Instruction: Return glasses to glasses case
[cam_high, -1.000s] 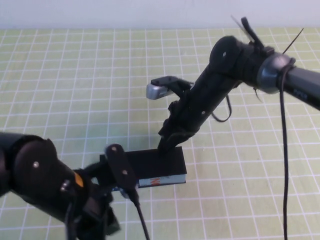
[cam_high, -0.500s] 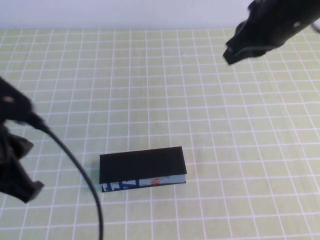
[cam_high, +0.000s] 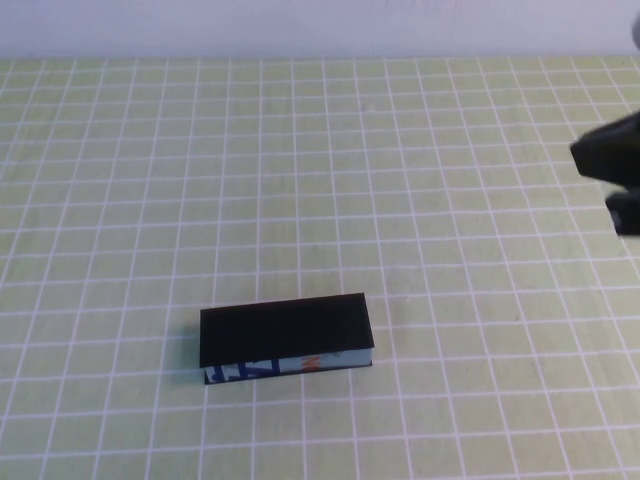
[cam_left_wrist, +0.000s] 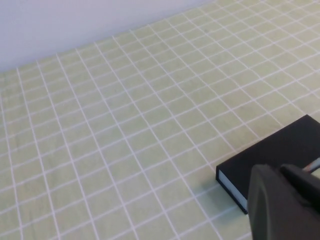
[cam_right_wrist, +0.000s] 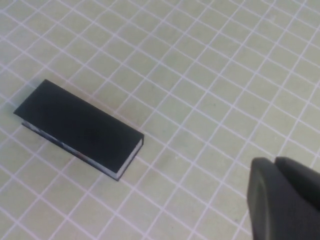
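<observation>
We see little of it — the right hand (cam_high: 618, 178) and left hand (cam_left_wrist: 282, 202) show smooth, rounded matte-black casing.

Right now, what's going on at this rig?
Nothing is being handled. The glasses case lies shut on the green grid mat, black lid on top, light blue printed side toward the robot. No glasses are in view, so whether they are inside cannot be told. The right gripper hangs at the mat's right edge, well clear of the case. The left gripper shows only in its wrist view, above the mat near the case.
</observation>
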